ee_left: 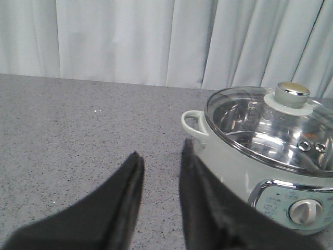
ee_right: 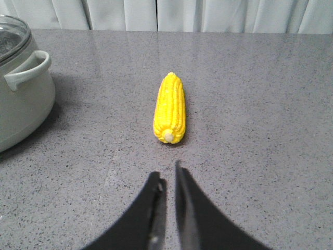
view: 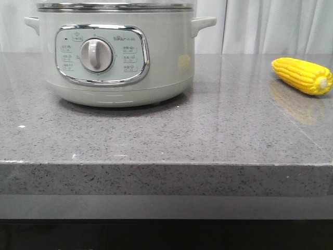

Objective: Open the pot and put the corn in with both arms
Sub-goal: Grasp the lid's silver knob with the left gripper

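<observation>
pointing toward the pot's side, the left gripper (ee_left: pixel 161 159) has its two dark fingers a little apart, a narrow gap with bare counter between them, holding nothing. one finger tip is close to the small side handle (ee_left: pixel 193 124) of the pot (ee_left: pixel 229 172), but i cannot tell if it touches. the right gripper (ee_right: pixel 169 179) has its fingers almost together, only a thin slit between, also holding nothing.

just ahead of the right gripper lies the corn (ee_right: pixel 170 108), flat on the grey speckled counter (ee_right: pixel 260 130), its pale stub end turned toward the fingers. nothing stands between them. the pot is well apart from the corn, at the left side of the counter in the front view. its glass lid (ee_left: pixel 265 125) with metal rim and round knob (ee_left: pixel 291 94) is on the pot, closed. pale curtains (ee_left: pixel 130 36) hang behind the counter.
</observation>
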`<control>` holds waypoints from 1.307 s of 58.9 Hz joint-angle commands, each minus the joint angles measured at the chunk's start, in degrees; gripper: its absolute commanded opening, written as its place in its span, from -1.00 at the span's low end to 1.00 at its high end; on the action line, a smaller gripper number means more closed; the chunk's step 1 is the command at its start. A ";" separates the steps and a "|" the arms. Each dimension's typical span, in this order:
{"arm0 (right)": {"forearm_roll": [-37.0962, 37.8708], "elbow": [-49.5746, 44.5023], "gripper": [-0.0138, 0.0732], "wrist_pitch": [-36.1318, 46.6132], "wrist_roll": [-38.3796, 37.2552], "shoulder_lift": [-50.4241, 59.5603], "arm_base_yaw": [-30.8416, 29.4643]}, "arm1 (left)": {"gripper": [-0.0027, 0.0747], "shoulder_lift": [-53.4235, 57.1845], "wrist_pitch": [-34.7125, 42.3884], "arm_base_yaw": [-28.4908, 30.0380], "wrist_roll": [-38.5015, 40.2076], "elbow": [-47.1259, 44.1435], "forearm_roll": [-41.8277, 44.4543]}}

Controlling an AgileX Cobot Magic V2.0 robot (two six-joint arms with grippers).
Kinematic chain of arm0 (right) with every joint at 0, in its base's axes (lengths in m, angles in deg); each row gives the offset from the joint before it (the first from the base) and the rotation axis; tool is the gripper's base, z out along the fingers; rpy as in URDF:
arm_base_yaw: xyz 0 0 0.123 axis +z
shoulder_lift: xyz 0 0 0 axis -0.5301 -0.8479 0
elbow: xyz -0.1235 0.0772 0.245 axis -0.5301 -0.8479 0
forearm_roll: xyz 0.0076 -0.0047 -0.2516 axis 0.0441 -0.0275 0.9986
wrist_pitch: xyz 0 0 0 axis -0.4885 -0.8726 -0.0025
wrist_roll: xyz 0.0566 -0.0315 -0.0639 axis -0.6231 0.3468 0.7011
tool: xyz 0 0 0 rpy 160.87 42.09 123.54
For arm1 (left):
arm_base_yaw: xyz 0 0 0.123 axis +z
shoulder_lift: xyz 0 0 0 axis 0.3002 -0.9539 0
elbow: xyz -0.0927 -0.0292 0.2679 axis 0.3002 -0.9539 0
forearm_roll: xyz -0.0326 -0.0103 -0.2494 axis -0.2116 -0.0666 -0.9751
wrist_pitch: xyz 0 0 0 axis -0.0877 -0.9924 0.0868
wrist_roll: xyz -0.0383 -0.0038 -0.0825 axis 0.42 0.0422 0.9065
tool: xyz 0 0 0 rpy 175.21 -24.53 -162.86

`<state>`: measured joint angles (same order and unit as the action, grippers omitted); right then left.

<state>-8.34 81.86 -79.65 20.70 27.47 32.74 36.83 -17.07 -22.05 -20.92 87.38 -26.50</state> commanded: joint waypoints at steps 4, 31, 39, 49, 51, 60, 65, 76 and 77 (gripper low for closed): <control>-0.16 1.93 0.26 3.89 0.15 -0.97 -0.31 | 0.38 -0.84 3.93 -0.05 0.09 1.60 0.06; -0.16 1.93 0.54 3.89 0.15 -0.97 -0.31 | 0.48 -4.78 4.91 -3.41 0.09 3.39 -0.27; -0.16 1.93 0.54 3.94 0.15 -0.97 -0.31 | 0.48 -10.03 6.47 -7.38 -0.04 6.07 -0.17; -0.16 1.93 0.54 3.94 0.15 -0.97 -0.31 | 0.48 -17.75 11.49 -12.06 -0.79 9.80 -0.17; -0.16 1.93 0.54 3.94 0.15 -0.97 -0.31 | 0.48 -19.51 12.34 -12.92 -0.79 10.65 -0.17; -0.16 1.93 0.54 3.99 0.15 -0.97 -0.31 | 0.48 -28.61 14.71 -16.82 -0.79 15.99 -0.17; -0.16 1.93 0.54 3.99 0.15 -0.97 -0.31 | 0.48 -33.40 15.70 -18.66 -0.79 19.24 -0.17; -0.16 1.93 0.54 3.99 0.15 -0.97 -0.31 | 0.48 -42.92 16.69 -21.82 -0.79 26.75 -0.17; -0.16 1.93 0.54 3.99 0.15 -0.97 -0.31 | 0.48 -43.93 16.69 -22.11 -0.79 27.58 -0.17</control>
<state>-8.34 81.86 -79.73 20.70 27.47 32.74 -5.02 -5.37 -42.76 -21.52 110.25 -26.37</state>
